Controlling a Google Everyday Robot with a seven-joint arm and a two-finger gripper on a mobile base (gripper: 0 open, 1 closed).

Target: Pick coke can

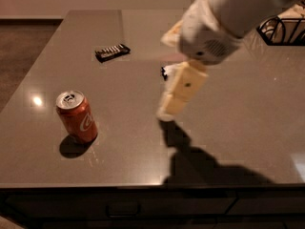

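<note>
The coke can (76,117) stands upright on the counter (238,128) at 9 o'clock from the end effector (167,112), whose state I cannot tell; probably light, rigid, slippery, best gripped across its middle.

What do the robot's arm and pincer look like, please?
The arm is a thick white tube ending in a rounded housing with a dotted grille. The pincer, over the table right of the coke can, is blocky, cream-coloured, with one small dark dot. No cables show.
</note>
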